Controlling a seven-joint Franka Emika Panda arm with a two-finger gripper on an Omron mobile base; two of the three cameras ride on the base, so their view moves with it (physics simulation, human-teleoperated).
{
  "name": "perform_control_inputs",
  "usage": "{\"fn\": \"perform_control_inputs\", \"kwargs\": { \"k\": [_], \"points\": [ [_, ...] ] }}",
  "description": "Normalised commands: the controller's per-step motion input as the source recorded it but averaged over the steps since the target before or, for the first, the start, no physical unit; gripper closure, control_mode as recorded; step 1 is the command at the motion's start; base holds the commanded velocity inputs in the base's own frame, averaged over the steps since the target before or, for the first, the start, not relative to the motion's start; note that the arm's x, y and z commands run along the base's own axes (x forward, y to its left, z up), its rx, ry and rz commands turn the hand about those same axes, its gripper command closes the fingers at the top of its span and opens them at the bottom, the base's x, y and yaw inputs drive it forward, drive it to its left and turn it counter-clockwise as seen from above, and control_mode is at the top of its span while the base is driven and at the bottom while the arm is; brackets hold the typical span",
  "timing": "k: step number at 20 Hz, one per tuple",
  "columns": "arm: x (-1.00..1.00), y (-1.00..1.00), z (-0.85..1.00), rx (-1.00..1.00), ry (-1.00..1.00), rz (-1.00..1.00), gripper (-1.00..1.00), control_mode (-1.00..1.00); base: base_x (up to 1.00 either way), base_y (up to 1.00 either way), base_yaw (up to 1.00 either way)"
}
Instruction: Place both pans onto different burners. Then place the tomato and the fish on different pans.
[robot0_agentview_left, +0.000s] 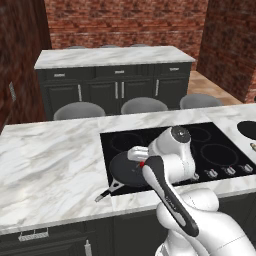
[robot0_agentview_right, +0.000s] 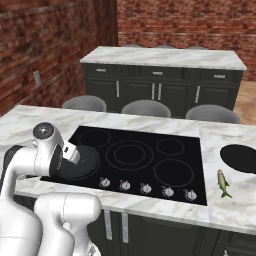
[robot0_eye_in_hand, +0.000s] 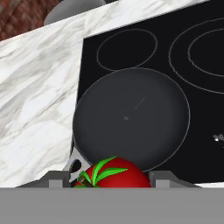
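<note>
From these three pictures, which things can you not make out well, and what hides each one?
- Claw, hand view: only its tips show; the tomato sits between them, its lower part cut by the bottom band.
- Pan on the cooktop, right base view: partly behind the arm; its handle is hidden.
- Second pan, left base view: cut by the right edge.
- Fish, right base view: too small for detail.

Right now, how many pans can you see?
2. One pan sits on the cooktop's near-left corner, below the tomato in the end effector; the second pan rests on the counter right of the cooktop.
</note>
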Motion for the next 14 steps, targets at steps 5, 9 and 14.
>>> {"fn": "perform_control_inputs", "kwargs": {
  "k": [5, 9, 14],
  "points": [
    [0.01, -0.08, -0.34, -0.05, 0.0, 0.0, 1.0, -1.0, 0.0, 0.0, 0.0],
    [0.07, -0.06, -0.27, -0.05, 0.0, 0.0, 1.0, -1.0, 0.0, 0.0, 0.0],
    [0.15, -0.11, -0.27, -0.01, 0.0, 0.0, 1.0, -1.0, 0.0, 0.0, 0.0]
  ]
}}
